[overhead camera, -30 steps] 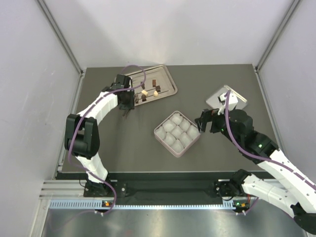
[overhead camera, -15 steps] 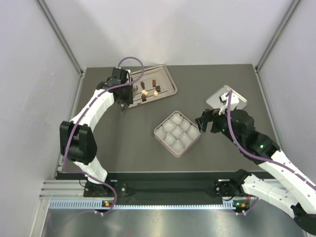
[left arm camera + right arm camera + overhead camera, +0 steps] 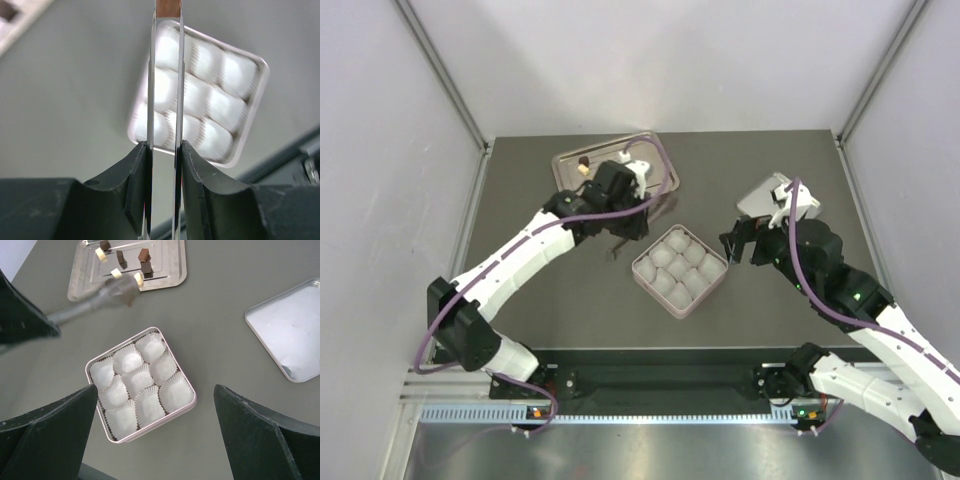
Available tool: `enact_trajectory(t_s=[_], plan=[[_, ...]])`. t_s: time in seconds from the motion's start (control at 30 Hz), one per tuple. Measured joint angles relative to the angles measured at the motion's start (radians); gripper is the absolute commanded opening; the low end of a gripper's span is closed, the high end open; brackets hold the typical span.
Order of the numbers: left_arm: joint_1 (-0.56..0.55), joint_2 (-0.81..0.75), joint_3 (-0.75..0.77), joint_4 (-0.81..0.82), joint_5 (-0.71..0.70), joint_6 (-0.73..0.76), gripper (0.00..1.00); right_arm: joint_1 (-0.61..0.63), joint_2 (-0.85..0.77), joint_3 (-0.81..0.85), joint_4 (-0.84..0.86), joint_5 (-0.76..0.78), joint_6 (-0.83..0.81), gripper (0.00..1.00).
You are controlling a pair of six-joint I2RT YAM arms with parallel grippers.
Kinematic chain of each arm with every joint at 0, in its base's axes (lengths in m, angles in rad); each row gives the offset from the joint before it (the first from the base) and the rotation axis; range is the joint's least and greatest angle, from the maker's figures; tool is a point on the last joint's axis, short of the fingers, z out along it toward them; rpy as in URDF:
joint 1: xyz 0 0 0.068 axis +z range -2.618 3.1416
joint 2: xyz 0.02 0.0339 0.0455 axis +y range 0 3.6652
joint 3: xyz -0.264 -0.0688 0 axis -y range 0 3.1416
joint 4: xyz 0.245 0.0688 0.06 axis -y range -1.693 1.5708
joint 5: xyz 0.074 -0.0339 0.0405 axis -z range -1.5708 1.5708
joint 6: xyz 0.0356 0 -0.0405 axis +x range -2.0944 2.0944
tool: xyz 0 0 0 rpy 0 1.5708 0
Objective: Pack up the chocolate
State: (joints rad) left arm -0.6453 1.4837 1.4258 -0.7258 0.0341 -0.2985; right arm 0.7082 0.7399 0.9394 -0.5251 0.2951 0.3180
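Note:
My left gripper (image 3: pixel 163 150) is shut on thin metal tongs (image 3: pixel 165 75). A brown chocolate piece (image 3: pixel 167 8) is pinched at their tip, above the far corner of the pink box (image 3: pixel 250 107) of white paper cups. In the top view the left gripper (image 3: pixel 623 222) hangs just left of the box (image 3: pixel 642 270). Several dark and cream chocolate pieces (image 3: pixel 144 255) lie on the silver tray (image 3: pixel 172 267). The tongs (image 3: pixel 112 290) look blurred there. My right gripper (image 3: pixel 155 387) is open wide and empty, and in the top view it (image 3: pixel 732 245) is right of the box.
A second, bare silver tray (image 3: pixel 292 335) lies at the right, behind my right gripper, and also shows in the top view (image 3: pixel 760 198). The chocolate tray (image 3: pixel 570 165) sits at the back left, partly hidden by my left arm. Grey walls enclose the table.
My left arm has swung right and nearer, from over the chocolate tray to the left side of the pink box, carrying the tongs. The right arm has barely moved.

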Motion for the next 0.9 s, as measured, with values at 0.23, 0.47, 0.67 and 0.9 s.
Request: enact_trajectory(t_s=[0.23,0.47,0.67,0.9], plan=[[-0.156,0.011,-0.035,0.001,-0.045,-0.018,0.31,0.0,-0.002,0.013,-0.006,0.015,0.0,1.0],[-0.171,0.072,-0.061,0.018,-0.079,-0.025,0.33,0.0,-0.002,0.026,-0.02,0.022,0.0,1.0],[-0.174,0.097,-0.095,0.026,-0.095,-0.025,0.33,0.0,-0.006,0.031,-0.022,0.028,0.0,1.0],[-0.175,0.132,-0.099,0.051,-0.097,-0.026,0.36,0.0,-0.006,0.031,-0.022,0.034,0.0,1.0]])
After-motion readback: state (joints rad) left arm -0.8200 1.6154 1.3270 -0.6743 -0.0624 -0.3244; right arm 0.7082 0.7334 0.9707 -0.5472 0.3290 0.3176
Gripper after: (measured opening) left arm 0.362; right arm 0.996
